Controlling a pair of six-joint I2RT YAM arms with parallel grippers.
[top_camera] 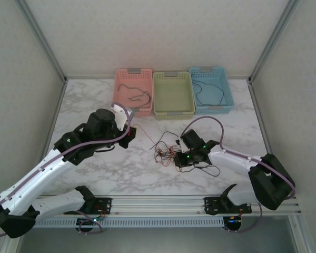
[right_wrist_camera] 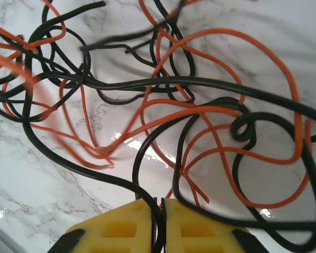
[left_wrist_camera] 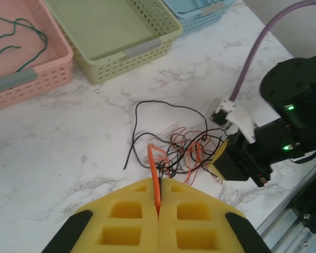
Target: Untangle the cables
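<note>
While the left gripper [left_wrist_camera: 158,192], at nine o'clock of the tangle of thin black and red-orange cables [top_camera: 167,150] on the white marble table [top_camera: 126,174], was pinched tight on one red-orange strand [left_wrist_camera: 154,174], the right gripper [right_wrist_camera: 158,211], at four o'clock, was closing on a black strand [right_wrist_camera: 143,196]. Farther off at twelve o'clock stood a pink plastic basket [top_camera: 132,72], a green plastic basket [top_camera: 173,75] and a blue plastic basket [top_camera: 207,70], with a loose thin cable lying in the pink one [top_camera: 132,95] and another in the blue [top_camera: 208,94].
</note>
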